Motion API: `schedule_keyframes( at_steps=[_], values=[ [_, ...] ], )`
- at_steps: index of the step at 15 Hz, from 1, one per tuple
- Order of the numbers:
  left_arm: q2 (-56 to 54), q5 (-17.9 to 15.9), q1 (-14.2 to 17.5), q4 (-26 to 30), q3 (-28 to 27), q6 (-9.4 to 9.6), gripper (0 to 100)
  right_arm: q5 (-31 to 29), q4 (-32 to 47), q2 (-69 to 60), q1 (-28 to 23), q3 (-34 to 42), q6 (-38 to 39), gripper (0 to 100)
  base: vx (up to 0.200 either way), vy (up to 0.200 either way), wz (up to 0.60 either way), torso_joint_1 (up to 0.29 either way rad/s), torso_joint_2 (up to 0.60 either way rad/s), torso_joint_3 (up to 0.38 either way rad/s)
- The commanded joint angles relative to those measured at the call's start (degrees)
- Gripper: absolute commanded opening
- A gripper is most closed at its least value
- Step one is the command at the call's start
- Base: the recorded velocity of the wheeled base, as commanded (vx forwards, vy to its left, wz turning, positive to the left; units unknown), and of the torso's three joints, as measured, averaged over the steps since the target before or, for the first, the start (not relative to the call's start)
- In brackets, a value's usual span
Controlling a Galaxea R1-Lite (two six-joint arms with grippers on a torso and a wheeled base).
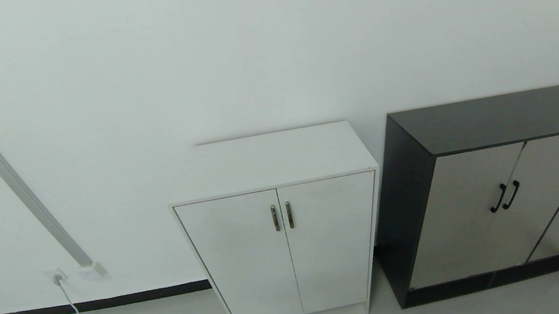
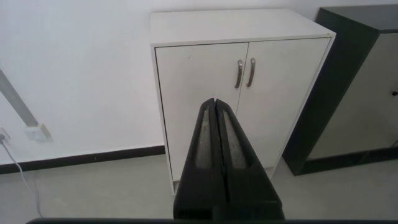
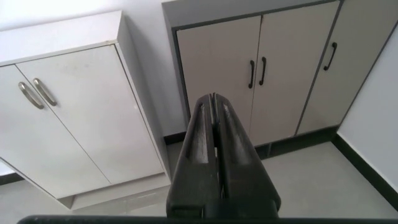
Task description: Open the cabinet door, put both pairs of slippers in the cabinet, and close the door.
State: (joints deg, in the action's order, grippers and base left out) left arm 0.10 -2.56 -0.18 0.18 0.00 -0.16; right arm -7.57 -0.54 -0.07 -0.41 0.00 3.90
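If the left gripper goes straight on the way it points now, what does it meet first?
Most likely the left door of the white cabinet, beside its handle. The shut left gripper aims there and nothing shows between them, though depth is unclear.

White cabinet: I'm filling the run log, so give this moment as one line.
white two-door cabinet: both doors closed | left gripper: jaws shut, empty | right gripper: jaws shut, empty | stage: door unopened
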Motion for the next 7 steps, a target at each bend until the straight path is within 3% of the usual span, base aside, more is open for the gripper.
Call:
schedule_keyframes(
  at_steps=[1, 7],
  values=[
    [-0.01, 0.01, 0.01, -0.01, 0.0, -0.02, 0, 0.01, 0.01, 0.07, -0.02, 0.0, -0.03, 0, 0.0, 0.0, 0.0, 0.0, 0.0, 0.0],
    [0.08, 0.01, 0.01, -0.01, 0.0, -0.02, 0, 0.01, 0.01, 0.07, -0.02, 0.0, -0.03, 0, 0.0, 0.0, 0.0, 0.0, 0.0, 0.0]
  ],
)
